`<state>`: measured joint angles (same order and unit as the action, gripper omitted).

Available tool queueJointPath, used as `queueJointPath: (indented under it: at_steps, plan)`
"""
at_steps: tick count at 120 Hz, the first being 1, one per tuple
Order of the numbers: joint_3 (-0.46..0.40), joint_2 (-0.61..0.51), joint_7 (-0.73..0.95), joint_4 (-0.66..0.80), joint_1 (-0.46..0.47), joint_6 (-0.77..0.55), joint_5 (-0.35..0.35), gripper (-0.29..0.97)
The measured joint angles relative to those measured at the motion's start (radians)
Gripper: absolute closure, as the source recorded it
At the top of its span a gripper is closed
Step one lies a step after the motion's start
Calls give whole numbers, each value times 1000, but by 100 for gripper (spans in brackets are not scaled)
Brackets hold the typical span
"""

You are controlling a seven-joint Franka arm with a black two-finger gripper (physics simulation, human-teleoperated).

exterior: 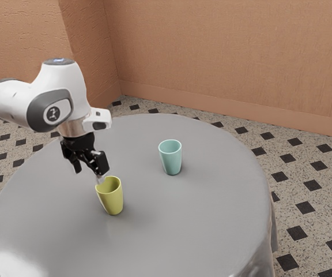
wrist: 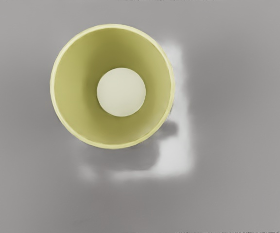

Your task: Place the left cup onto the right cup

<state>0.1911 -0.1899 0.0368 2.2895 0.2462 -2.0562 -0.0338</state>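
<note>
Hovering just above the yellow cup (exterior: 110, 196), at its eleven o'clock, the hand (exterior: 90, 173) is spread wide, fingers gripping nothing.

No text, label or number is legible.

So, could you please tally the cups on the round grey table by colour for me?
Yellow-green tapered cup: 1
Pale teal tapered cup: 1
Total: 2 cups
</note>
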Motion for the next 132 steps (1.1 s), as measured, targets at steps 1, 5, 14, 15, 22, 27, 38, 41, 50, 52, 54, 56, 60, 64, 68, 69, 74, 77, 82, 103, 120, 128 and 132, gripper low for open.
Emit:
queueJointPath:
  at_steps: [1, 5, 14, 15, 22, 27, 38, 41, 50, 52, 54, 56, 60, 64, 68, 69, 74, 77, 82, 103, 120, 128, 132]
  plan:
    - [-3, -1, 0, 1, 0, 0, 0, 2]
    - [-12, -5, -1, 2, 2, -2, 1, 2]
    - [-30, -7, -4, 4, 4, -7, 2, 2]
    - [-32, -6, -4, 4, 4, -8, 2, 2]
    - [-41, -1, -6, 13, 5, -21, 2, 2]
    - [-44, 9, -7, 17, 5, -33, 3, 2]
    - [-46, 30, -9, 17, 1, -57, 3, 2]
    - [-47, 35, -10, 17, 0, -65, 4, 2]
    - [-48, 50, -11, 16, -1, -84, 4, 2]
    - [-48, 52, -11, 16, -1, -87, 4, 2]
    - [-48, 56, -11, 16, 0, -90, 4, 2]
    - [-48, 60, -12, 16, 1, -93, 4, 2]
    - [-48, 70, -12, 15, 2, -98, 5, 2]
    - [-48, 81, -13, 14, 3, -106, 7, 2]
    - [-48, 93, -13, 13, 3, -114, 9, 2]
    - [-48, 96, -13, 13, 3, -116, 9, 2]
    - [-48, 106, -13, 12, 4, -125, 12, 2]
    - [-48, 112, -13, 11, 3, -131, 12, 2]
    - [-48, 128, -13, 4, 2, -141, 13, 2]
    - [-48, 156, -12, -7, 0, -174, 15, 2]
    - [-48, 180, -13, -9, -1, -201, 16, 2]
    - [-48, 198, -13, -9, -1, -215, 17, 2]
    - [-48, 206, -14, -9, -1, -221, 19, 2]
